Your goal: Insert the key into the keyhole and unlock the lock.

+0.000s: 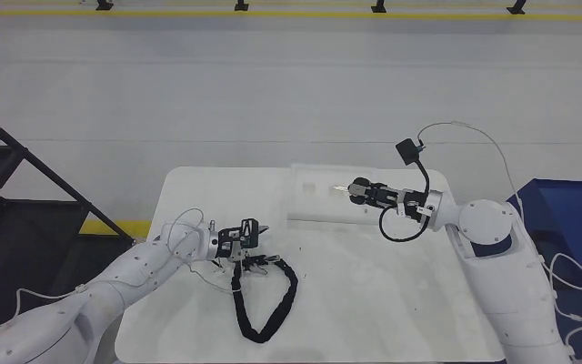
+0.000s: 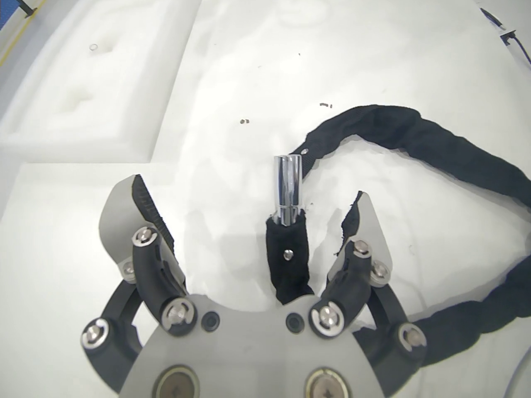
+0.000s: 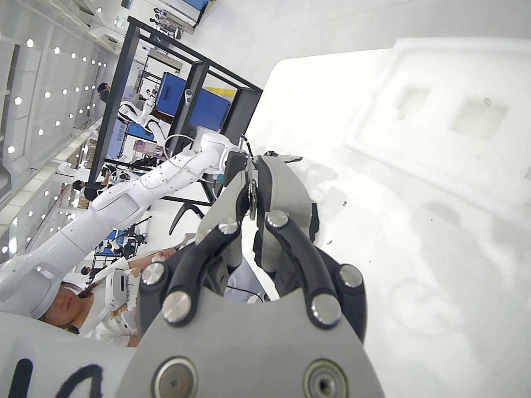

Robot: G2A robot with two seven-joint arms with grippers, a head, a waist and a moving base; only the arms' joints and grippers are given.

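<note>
A black fabric-sleeved chain lock (image 1: 265, 305) lies looped on the white table near its front left. Its chrome cylinder end (image 2: 287, 187) points out between the fingers of my left gripper (image 2: 249, 205), which is open and straddles it without touching. In the top view the left gripper (image 1: 247, 238) is at the loop's upper end. My right gripper (image 1: 357, 190) hangs over the back middle of the table, shut on a small metal key (image 1: 340, 189) whose tip points left. In the right wrist view the key's head (image 3: 251, 200) is pinched between the pads.
A white foam tray (image 1: 318, 196) with two small square recesses (image 3: 479, 115) sits at the back centre of the table, right under the right gripper. A black frame stands off the table's left side. A blue bin is at the far right.
</note>
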